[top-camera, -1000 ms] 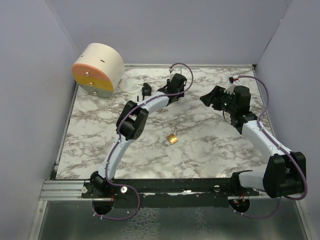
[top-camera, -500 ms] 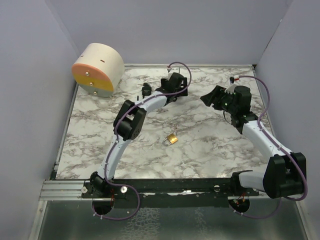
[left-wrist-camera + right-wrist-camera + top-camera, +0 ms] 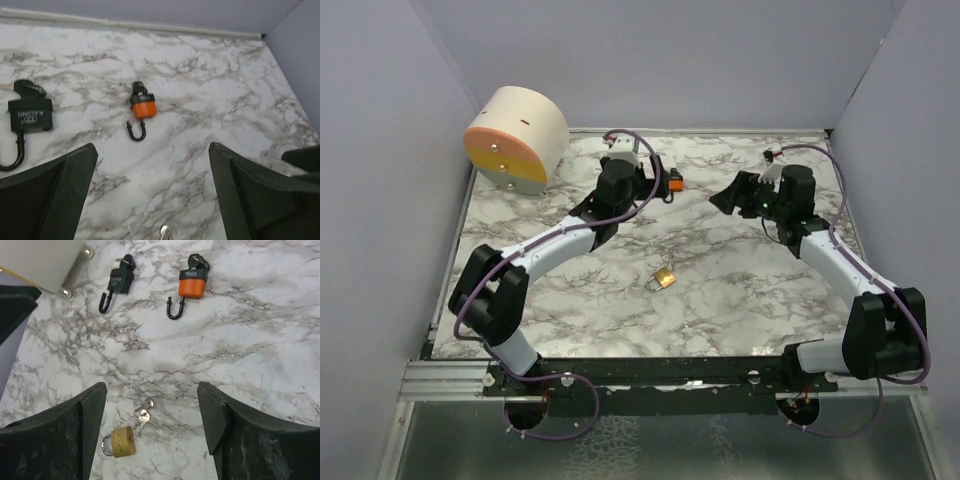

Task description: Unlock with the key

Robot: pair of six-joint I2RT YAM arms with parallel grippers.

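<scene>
- Your left gripper (image 3: 152,150) is spread wide with nothing in it. It hangs over the far middle of the marble table (image 3: 750,290), and its wrist view shows the orange padlock on the marble ahead, in the gap between the two fingers (image 3: 55,195).
- Your right gripper (image 3: 151,387) is the same: jaws wide apart, empty, up off the surface on the far right and pointing in toward the centre.
- The brass padlock (image 3: 120,442) lies flat near the middle of the table, closer to the arm bases than the other locks and well apart from both grippers. Its silver shackle looks seated in the body, so it reads as locked.
- The keys (image 3: 144,416) are a small silver bunch lying loose on the marble just beside the brass padlock, on its far side. They're not in the lock. Whether they touch it, you can't tell from here.
- The orange padlock (image 3: 142,107) lies further back, ahead of your left gripper. Its shackle is swung open like a hook, with a dark key bunch at the other end.
- The black padlock (image 3: 30,114) lies to the left of the orange one, apart from it, also with its shackle open.
- A cream drum (image 3: 517,138) with an orange face sits at the far left corner.
</scene>
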